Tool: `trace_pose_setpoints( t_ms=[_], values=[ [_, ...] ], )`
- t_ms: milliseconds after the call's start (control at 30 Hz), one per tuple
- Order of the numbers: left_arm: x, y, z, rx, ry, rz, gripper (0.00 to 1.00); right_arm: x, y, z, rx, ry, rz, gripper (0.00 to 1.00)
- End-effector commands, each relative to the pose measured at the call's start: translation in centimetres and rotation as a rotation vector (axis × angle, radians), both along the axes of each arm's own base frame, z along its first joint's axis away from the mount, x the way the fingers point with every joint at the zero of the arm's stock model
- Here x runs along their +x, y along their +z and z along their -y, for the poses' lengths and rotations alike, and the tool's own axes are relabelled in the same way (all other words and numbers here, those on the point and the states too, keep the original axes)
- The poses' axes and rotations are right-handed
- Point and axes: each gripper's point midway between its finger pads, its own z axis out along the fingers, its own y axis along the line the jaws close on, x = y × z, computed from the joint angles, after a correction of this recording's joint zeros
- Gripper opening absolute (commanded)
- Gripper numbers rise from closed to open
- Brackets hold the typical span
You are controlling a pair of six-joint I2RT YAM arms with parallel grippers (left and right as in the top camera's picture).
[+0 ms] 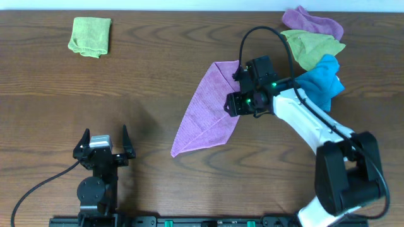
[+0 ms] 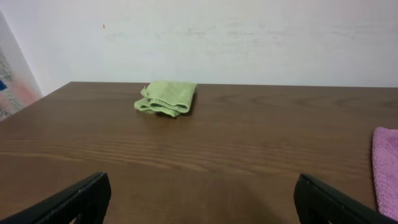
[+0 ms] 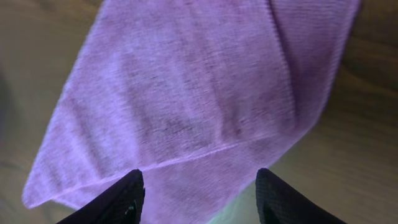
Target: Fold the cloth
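Overhead view: cloth (image 1: 205, 110), folded to a triangle mid-tabletop; right gripper (image 3: 199, 186) over its side nearest the tabletop's right edge, jaws apart above a hem, likely to pinch it; left gripper (image 1: 105, 135) wide, unemployed, front-left corner.

No legible txt, labels, brands or nos. in any view
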Motion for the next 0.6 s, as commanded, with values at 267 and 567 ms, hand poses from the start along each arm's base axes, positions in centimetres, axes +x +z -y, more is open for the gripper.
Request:
trace_pose_setpoints(
  t_ms=[267,567],
  values=[
    [-0.2,-1.8,-0.8,0.016,0.045,-0.059,0.95,3.1,-1.0,2.7,0.025,-0.088,0.04,0.52],
    [-0.2,-1.8,-0.8,0.016,0.045,-0.059,0.96,3.1,-2.7,1.6,0.082,-0.078,0.001,0.48]
  ],
)
